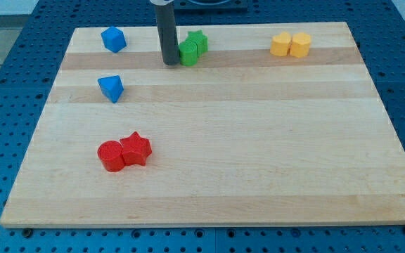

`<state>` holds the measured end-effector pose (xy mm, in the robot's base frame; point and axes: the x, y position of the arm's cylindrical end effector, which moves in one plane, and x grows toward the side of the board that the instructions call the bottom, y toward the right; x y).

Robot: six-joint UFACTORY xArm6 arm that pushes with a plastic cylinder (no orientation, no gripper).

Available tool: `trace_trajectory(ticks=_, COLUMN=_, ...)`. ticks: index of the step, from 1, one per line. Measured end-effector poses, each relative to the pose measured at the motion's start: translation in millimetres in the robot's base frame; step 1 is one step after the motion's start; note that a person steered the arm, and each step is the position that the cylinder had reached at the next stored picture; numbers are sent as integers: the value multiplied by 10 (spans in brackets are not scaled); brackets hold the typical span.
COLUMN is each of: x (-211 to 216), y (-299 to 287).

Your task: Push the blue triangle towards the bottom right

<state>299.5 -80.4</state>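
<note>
The blue triangle (111,88) lies on the wooden board (259,154) at the view's left, below a second blue block (113,39) near the top left corner. My tip (170,62) rests on the board near the view's top, touching or nearly touching the left side of a green block (188,53). The tip is to the right of and above the blue triangle, well apart from it.
A green star (198,41) sits right behind the green block. Two yellow blocks (291,44) stand side by side at the top right. A red cylinder (110,155) and a red star (136,148) touch at the lower left.
</note>
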Motion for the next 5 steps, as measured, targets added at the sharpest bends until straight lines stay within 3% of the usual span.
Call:
trace_trajectory(ticks=1, x=0, y=0)
trace_trajectory(ticks=5, x=1, y=-1065)
